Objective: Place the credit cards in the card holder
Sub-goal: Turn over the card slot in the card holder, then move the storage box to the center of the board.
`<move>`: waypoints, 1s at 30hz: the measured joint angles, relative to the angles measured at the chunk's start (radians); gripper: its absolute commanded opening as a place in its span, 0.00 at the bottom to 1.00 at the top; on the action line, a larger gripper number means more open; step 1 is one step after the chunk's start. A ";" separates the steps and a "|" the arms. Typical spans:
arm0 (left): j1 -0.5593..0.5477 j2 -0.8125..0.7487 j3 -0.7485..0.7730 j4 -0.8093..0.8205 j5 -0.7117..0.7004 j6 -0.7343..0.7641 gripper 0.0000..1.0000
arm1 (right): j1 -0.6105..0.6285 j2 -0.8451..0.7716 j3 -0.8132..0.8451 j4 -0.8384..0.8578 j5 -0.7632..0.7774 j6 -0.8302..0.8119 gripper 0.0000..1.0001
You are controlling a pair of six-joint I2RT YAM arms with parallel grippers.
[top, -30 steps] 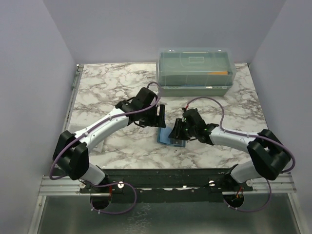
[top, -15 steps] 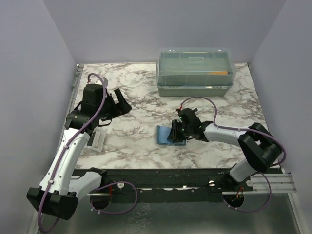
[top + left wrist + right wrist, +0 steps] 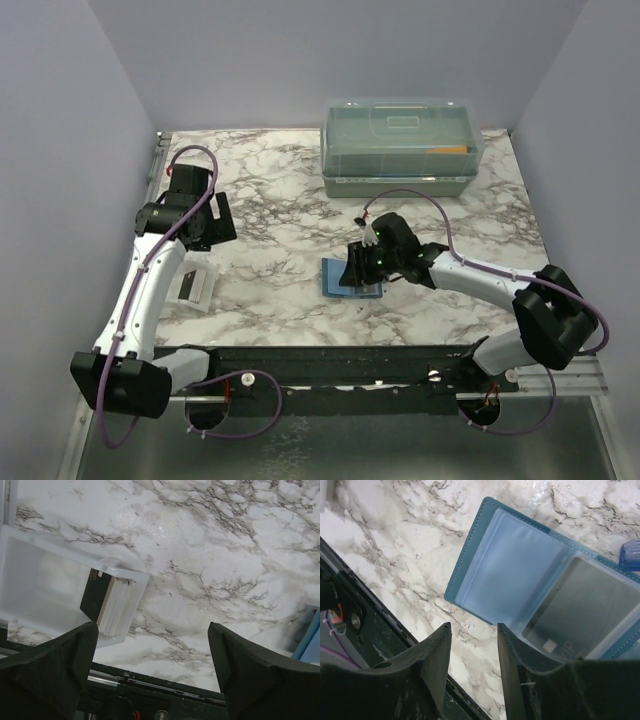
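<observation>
The teal-blue card holder [image 3: 336, 276] lies open on the marble in front of the right arm. In the right wrist view the card holder [image 3: 515, 575] shows clear blue sleeves, with a dark card [image 3: 585, 610] inside one. My right gripper [image 3: 360, 266] sits low over the holder's near edge. Its jaws [image 3: 474, 626] stand a little apart with only marble between them. A stack of credit cards [image 3: 116, 607], whitish edges with a dark face, stands on edge in a small clear-white tray [image 3: 35, 580]. My left gripper [image 3: 152, 630] is wide open and empty, above the marble just right of that tray.
A large translucent lidded box [image 3: 400, 145] stands at the back right. The clear tray [image 3: 196, 285] lies near the table's front left edge. The black front rail [image 3: 150, 680] runs along the table's front edge. Purple walls close in both sides.
My left arm swung left from beside the card holder to above the clear tray, rising a little. My right gripper stayed at the open holder, shifting slightly.
</observation>
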 measured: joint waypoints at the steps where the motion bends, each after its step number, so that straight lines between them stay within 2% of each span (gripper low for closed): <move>1: 0.009 0.008 0.006 -0.004 -0.007 0.006 0.99 | 0.000 -0.006 -0.002 -0.002 -0.009 -0.014 0.46; 4: 0.051 0.043 0.019 -0.013 -0.020 0.006 0.99 | -0.002 -0.034 -0.013 -0.002 -0.025 -0.048 0.46; 8: 0.192 0.113 0.005 0.003 0.006 -0.048 0.95 | -0.007 -0.069 -0.036 -0.001 -0.060 -0.066 0.46; 14: 0.367 0.149 -0.059 0.059 0.045 -0.208 0.82 | -0.008 -0.094 -0.051 -0.001 -0.063 -0.076 0.46; 25: 0.437 0.206 -0.153 0.160 0.077 -0.503 0.81 | -0.008 -0.099 -0.051 -0.001 -0.059 -0.089 0.46; 30: 0.462 0.228 -0.171 0.191 0.078 -0.591 0.77 | -0.008 -0.099 -0.051 -0.001 -0.051 -0.091 0.46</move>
